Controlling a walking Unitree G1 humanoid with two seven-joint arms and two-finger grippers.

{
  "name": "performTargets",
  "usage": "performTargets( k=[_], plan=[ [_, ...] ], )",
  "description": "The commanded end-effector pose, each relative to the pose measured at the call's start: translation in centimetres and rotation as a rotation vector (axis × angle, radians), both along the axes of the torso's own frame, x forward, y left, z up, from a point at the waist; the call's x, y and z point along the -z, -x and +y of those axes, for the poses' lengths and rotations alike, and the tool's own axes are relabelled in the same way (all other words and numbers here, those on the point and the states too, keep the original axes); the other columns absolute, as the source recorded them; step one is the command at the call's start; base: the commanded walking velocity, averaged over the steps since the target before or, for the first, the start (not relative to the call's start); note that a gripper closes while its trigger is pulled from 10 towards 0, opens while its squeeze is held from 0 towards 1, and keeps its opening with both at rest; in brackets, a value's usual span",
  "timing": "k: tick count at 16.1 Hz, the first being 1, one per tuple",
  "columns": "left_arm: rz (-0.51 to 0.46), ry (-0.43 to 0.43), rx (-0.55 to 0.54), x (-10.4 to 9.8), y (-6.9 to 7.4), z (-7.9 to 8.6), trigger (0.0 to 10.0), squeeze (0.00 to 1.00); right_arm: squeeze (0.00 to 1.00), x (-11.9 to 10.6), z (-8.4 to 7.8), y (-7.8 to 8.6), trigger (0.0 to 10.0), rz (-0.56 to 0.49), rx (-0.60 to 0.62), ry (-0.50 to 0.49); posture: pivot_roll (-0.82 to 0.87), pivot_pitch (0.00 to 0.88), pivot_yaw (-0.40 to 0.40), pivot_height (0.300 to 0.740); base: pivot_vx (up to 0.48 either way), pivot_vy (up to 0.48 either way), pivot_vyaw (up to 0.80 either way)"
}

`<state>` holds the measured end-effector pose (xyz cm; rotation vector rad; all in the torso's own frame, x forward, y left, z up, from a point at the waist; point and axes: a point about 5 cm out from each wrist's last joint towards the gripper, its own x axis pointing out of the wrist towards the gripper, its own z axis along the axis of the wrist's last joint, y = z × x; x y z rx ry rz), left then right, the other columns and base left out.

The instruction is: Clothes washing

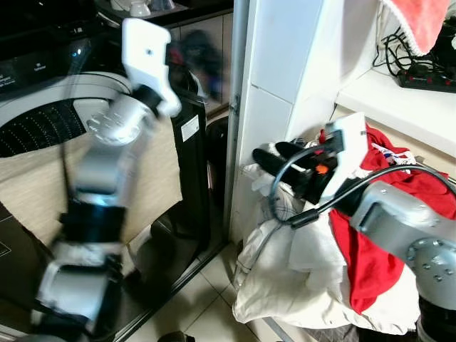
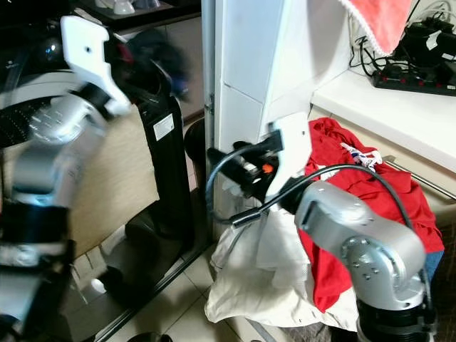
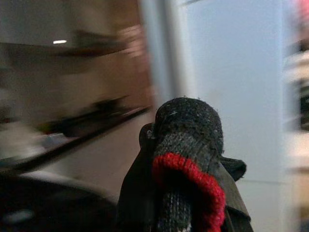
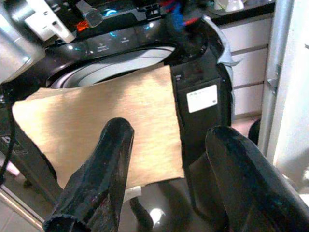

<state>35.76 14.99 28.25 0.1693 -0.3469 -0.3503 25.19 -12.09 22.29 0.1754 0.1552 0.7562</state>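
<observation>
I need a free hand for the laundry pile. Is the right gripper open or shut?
Open: the right gripper has its two black fingers apart, holding nothing.

A dark grey knitted sock (image 3: 186, 159) with a red band is clamped between the black fingers (image 3: 133, 188) of the left gripper (image 3: 186, 203). Behind it, a pale wall panel (image 3: 231, 72) and blurred cabinets (image 3: 72, 87) are seen.

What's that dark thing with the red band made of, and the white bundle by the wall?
The dark item in the left gripper looks like ribbed knit, likely wool or acrylic: fuzzy, matte, stitches visible. The white bundle seems thin woven cloth, maybe cotton: soft folds, no sheen.
</observation>
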Motion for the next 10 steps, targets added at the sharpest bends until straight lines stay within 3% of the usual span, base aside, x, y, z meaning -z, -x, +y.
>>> performTargets(
  k=[1,4,5,8,9,10],
  plan=[
    [-0.065,-0.165,-0.281,-1.7,-1.2,4.3,0.0,0.00,0.00,-0.9,0.6,-0.1,10.0,-0.060,-0.001,0.001,-0.13,0.000,0.026,0.740,0.000,0.000,0.00],
    [-0.002,-0.300,-0.572,-2.1,-1.8,11.3,0.0,0.00,0.00,-2.0,1.6,-0.7,10.0,-0.110,0.006,-0.018,-0.12,0.000,0.027,0.740,0.000,0.000,0.00],
    [0.090,-0.336,-0.667,-1.1,-1.8,14.5,10.0,0.00,0.00,-2.7,2.6,-1.0,10.0,-0.149,-0.005,-0.028,-0.12,0.000,0.027,0.740,0.000,0.000,0.00],
    [0.145,-0.357,-0.719,-0.1,-1.5,16.5,10.0,0.00,0.00,-2.9,3.5,-1.3,10.0,-0.187,-0.023,-0.001,-0.12,0.000,0.025,0.740,0.000,0.000,0.00],
    [0.171,-0.366,-0.719,0.3,-1.6,16.9,10.0,0.18,0.00,-2.8,3.8,-1.3,10.0,-0.196,-0.026,0.015,-0.12,0.000,0.026,0.740,0.000,0.000,0.00],
    [0.195,-0.356,-0.713,0.8,-1.6,17.2,10.0,1.00,0.00,-2.9,4.0,-1.4,10.0,-0.215,-0.023,0.030,-0.13,0.000,0.026,0.740,0.000,0.000,0.00]
  ],
)
